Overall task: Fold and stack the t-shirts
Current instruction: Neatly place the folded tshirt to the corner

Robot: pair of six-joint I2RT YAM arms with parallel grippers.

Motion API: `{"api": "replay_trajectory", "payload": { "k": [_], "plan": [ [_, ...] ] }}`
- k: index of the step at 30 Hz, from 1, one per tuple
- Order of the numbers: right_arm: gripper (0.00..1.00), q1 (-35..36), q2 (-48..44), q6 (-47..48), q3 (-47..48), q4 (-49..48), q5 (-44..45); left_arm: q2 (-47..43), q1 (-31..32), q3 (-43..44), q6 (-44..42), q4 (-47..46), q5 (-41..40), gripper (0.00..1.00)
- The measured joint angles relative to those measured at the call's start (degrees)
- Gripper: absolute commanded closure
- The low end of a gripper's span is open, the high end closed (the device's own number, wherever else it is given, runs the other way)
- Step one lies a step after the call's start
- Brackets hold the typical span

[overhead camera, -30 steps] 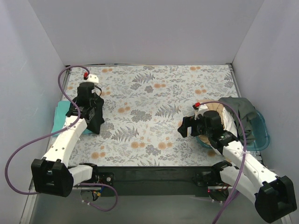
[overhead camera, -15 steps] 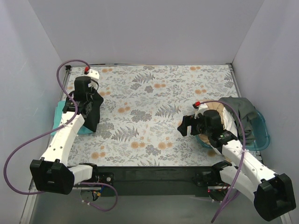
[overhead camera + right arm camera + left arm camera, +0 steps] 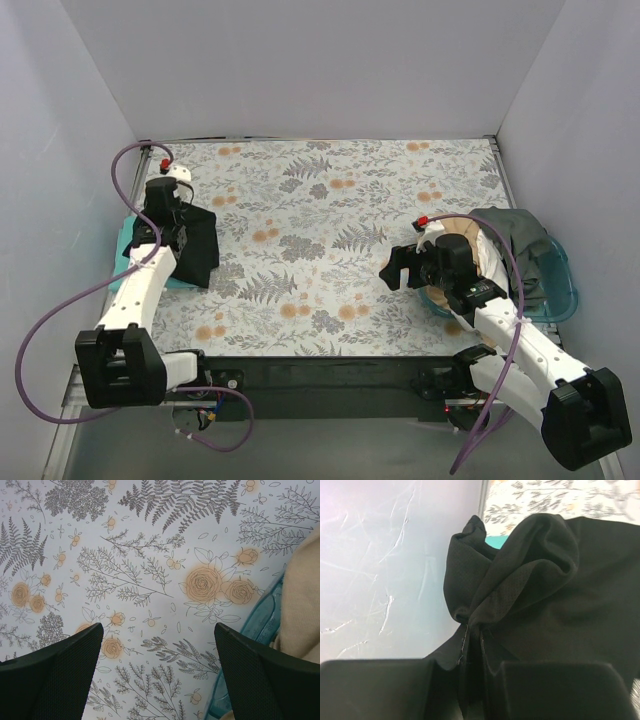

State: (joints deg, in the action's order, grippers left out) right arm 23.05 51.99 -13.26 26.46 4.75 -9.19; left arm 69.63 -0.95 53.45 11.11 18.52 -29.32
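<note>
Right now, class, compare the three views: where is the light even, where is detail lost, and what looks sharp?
Top external: even, soft light, sharp throughout. Left wrist: the black t-shirt takes most of it, dark and low in contrast; pale streaky sheen on the wall. Right wrist: the floral tablecloth is crisp; the right gripper shows as dark shapes.

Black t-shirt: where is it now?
Top view, far left of the table: the black t-shirt is bunched in the left gripper, lying over the teal t-shirt at the left edge.

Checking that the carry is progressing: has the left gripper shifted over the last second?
Yes. The left gripper, shut on the black t-shirt, moved left across the floral table toward the left wall.
</note>
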Motion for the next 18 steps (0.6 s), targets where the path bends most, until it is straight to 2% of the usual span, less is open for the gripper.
{"api": "replay_trajectory", "payload": {
  "k": [10,18],
  "plan": [
    [0.02,-0.22,0.15,0.0,0.0,-0.24,0.0,9.75,-9.07,-0.7,0.04,-10.21,3.5,1.0],
    [0.02,-0.55,0.24,-0.02,0.0,-0.35,0.02,10.75,-12.66,-5.46,-2.56,-17.05,5.35,1.0]
  ]
}}
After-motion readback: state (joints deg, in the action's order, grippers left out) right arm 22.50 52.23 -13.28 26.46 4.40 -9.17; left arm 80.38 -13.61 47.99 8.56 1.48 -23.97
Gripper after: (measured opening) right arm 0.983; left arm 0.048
